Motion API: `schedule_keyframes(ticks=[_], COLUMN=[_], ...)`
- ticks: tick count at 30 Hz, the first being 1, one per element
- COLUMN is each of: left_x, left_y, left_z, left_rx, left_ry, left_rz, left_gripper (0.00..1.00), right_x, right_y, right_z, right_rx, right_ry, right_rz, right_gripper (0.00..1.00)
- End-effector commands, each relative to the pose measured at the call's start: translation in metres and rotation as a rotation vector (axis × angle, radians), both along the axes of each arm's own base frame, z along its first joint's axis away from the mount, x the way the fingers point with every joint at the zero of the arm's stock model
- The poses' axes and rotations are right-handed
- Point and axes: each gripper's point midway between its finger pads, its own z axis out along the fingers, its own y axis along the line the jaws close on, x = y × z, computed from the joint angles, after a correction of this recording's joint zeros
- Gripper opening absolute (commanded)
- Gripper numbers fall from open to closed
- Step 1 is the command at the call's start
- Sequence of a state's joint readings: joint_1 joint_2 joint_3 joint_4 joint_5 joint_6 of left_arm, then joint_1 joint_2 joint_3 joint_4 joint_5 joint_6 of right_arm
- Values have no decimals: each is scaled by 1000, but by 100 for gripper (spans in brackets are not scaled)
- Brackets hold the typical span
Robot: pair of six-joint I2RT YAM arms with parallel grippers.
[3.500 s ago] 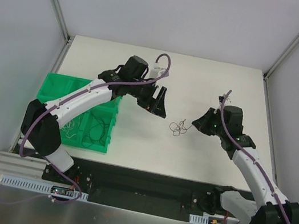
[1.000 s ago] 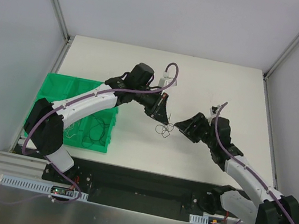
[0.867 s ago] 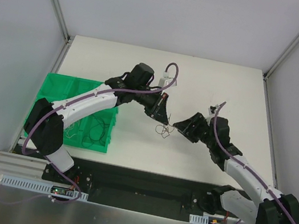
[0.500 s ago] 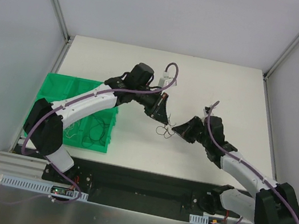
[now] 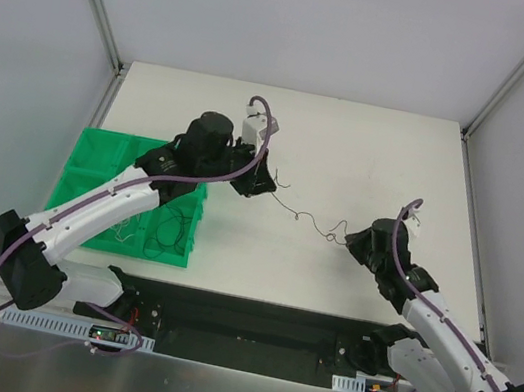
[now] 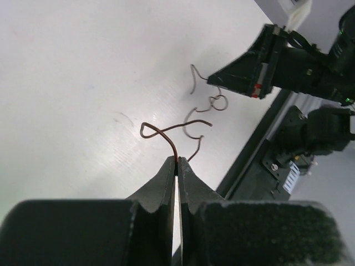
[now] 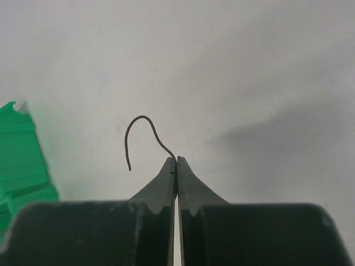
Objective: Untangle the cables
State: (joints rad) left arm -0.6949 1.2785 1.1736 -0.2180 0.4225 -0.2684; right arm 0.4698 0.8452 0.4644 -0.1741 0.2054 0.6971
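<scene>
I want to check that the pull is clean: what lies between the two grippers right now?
Only the cables, a thin kinked line strung from the left gripper to the right gripper across bare table. The top view shows it.

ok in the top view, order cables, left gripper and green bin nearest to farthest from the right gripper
1. cables: pinched in the right gripper, trailing left
2. left gripper: left, at the cables' other end
3. green bin: far left
</scene>
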Motion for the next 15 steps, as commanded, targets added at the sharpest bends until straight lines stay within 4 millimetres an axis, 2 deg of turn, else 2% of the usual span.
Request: schedule_keyframes(ticks=[1, 9, 15], left_x=[26, 48, 52], left_y=[23, 78, 108], left_z=[13, 24, 36], left_rx=[15, 58, 33], left_ry=[-155, -267, -322], left_rz=[186, 498, 651], left_gripper=[0, 0, 0], right_x=[-12, -26, -33], right_y=[-46, -88, -104], right_z=[-19, -19, -12], right_rx=[-116, -183, -135], right_ry=[70, 65, -42], right_rz=[-186, -324, -404], right_gripper=[0, 1, 0])
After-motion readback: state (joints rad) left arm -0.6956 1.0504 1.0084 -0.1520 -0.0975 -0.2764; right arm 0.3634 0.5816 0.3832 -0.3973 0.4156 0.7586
